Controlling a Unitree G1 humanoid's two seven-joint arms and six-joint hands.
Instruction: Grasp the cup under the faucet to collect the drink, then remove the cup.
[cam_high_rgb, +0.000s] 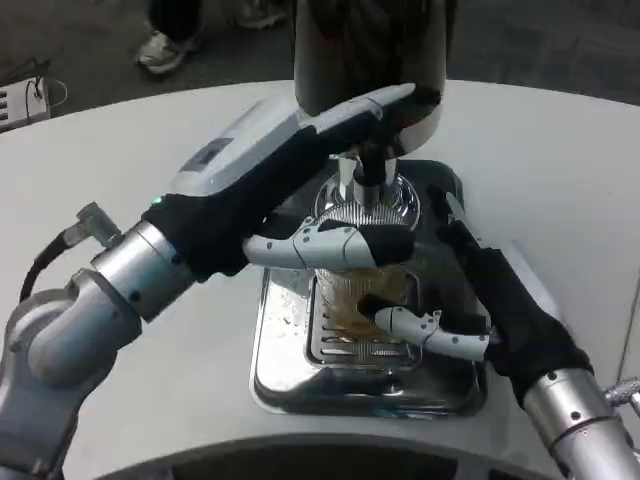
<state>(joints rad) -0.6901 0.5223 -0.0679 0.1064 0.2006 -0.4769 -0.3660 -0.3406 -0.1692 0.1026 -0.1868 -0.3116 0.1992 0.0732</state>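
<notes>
A clear cup (348, 300) with brown drink in it stands on the silver drip tray (290, 370), directly below the faucet (366, 178) of the dark dispenser (370, 50). My right hand (470, 300) grips the cup from the right, with only the thumb across its front. My left hand (270, 160) reaches in from the left at faucet height. Its fingers are spread: one lies along the dispenser above the faucet, the thumb alone stretches across in front of the cup. The cup's upper part is hidden behind the thumb.
The drip tray has a slotted grille (345, 350) and wet spots on its left side. White table (560, 170) lies all around. Beyond the far edge stand a person's feet (160, 50), and a small device (20, 100) sits at the far left.
</notes>
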